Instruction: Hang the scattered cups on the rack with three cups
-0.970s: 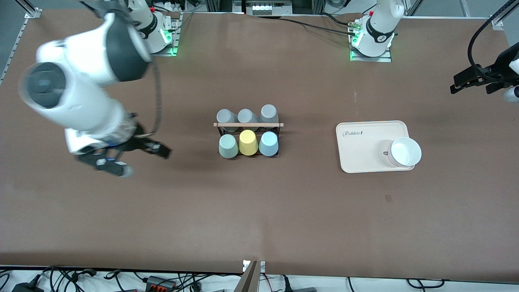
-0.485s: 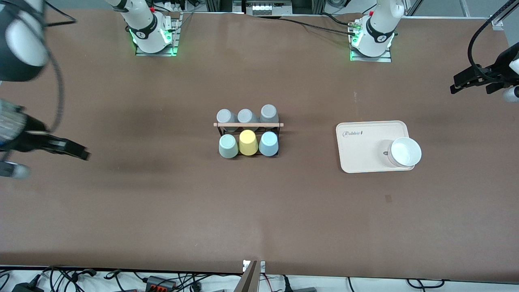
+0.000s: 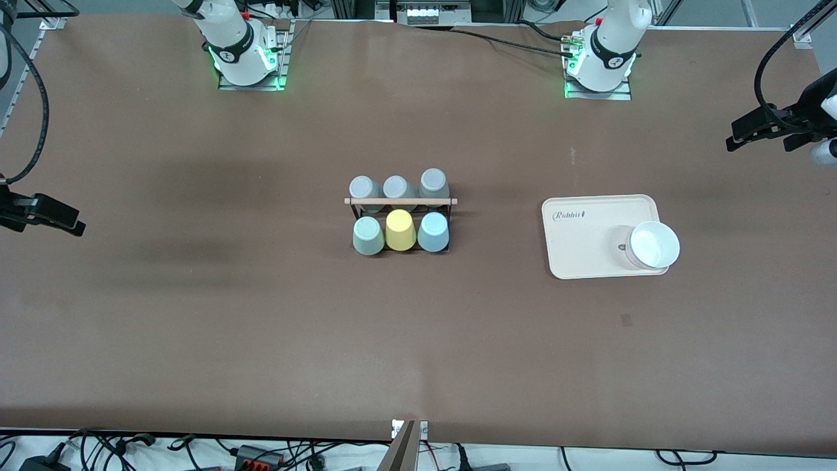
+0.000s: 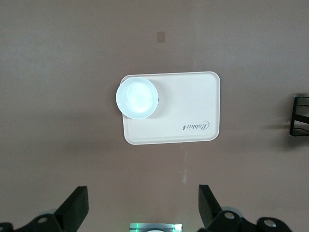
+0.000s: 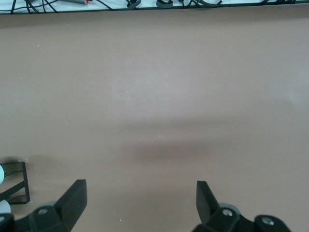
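The black wire rack (image 3: 400, 201) with its wooden rod stands mid-table. Its row nearer the camera holds the mint green cup (image 3: 368, 235), a yellow cup (image 3: 400, 230) and the light blue cup (image 3: 433, 232), all upside down. Three grey cups (image 3: 397, 187) fill the farther row. My right gripper (image 3: 49, 214) is open and empty, up over the table's edge at the right arm's end; it also shows in the right wrist view (image 5: 140, 195). My left gripper (image 3: 762, 129) waits open and empty over the left arm's end, and shows in the left wrist view (image 4: 142, 203).
A cream tray (image 3: 588, 229) with a white bowl (image 3: 654, 245) on it lies toward the left arm's end, and both show in the left wrist view, tray (image 4: 188, 106) and bowl (image 4: 136, 97). A corner of the rack shows in each wrist view (image 4: 300, 116) (image 5: 14, 183).
My right arm has pulled away from beside the rack toward its own end of the table, to the edge of the front view. The left arm and the cups have not moved.
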Available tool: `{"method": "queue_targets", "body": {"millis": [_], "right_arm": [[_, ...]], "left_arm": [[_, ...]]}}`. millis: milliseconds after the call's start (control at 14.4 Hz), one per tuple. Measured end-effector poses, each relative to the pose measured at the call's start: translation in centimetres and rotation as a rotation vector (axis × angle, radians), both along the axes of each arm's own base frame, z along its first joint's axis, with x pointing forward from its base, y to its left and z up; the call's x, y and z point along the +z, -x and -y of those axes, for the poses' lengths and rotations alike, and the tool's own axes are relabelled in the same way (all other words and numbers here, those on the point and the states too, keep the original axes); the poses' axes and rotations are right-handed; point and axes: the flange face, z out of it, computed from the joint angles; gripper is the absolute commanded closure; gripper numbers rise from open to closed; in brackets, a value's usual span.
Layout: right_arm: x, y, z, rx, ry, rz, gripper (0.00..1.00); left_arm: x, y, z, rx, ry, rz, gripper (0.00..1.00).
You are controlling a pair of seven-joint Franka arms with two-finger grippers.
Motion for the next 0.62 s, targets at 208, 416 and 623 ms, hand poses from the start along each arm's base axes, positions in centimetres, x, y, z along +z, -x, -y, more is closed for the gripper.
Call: {"method": "queue_targets", "body": {"millis": [208, 416, 623], "right_arm": [[-1.1, 1.2, 0.1, 0.01, 0.001, -0.007, 0.0], [-2.8, 4.1, 0.1, 0.017, -0.003, -0.007, 0.0], [-2.4, 6.9, 0.0, 0.032, -0.007, -0.038, 0.0]], "left_arm": [[0.0, 0.0, 0.0, 0.0, 0.0, 0.0, 0.0], [0.0, 0.0, 0.0, 0.0, 0.0, 0.0, 0.0], [0.0, 0.0, 0.0, 0.0, 0.0, 0.0, 0.0]]}}
